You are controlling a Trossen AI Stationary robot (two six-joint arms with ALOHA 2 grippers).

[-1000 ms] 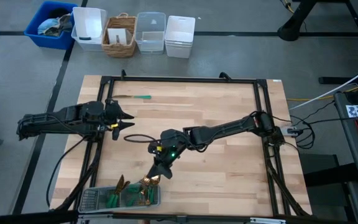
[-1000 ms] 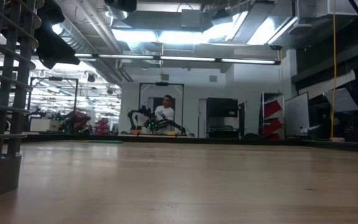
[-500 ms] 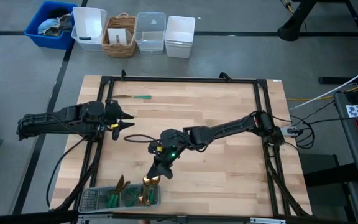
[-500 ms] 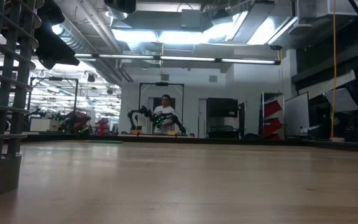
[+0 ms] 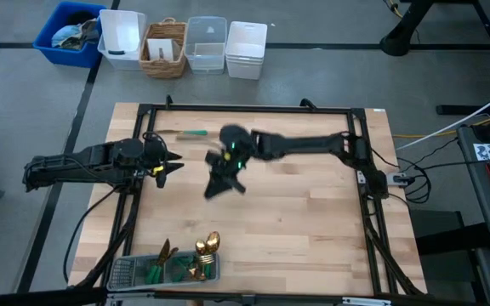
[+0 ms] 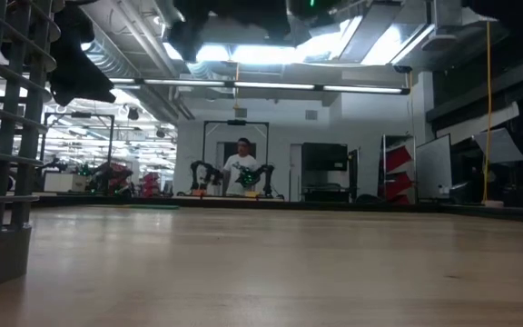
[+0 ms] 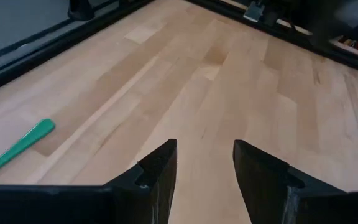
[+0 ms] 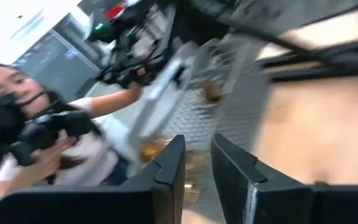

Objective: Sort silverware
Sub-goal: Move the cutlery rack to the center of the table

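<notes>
You're nearly done: most silverware (image 5: 185, 262) sits in the mesh tray (image 5: 124, 274), one teal-handled piece (image 5: 182, 133) lies alone on the tabletop (image 5: 313, 221), and your right hand (image 5: 225, 182) and left hand (image 5: 170, 163) are both spread, empty.

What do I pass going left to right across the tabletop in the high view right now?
Left gripper → loose teal-handled piece by the far edge → right gripper, empty → bare wood. The tray of silverware sits apart at the near edge.
</notes>
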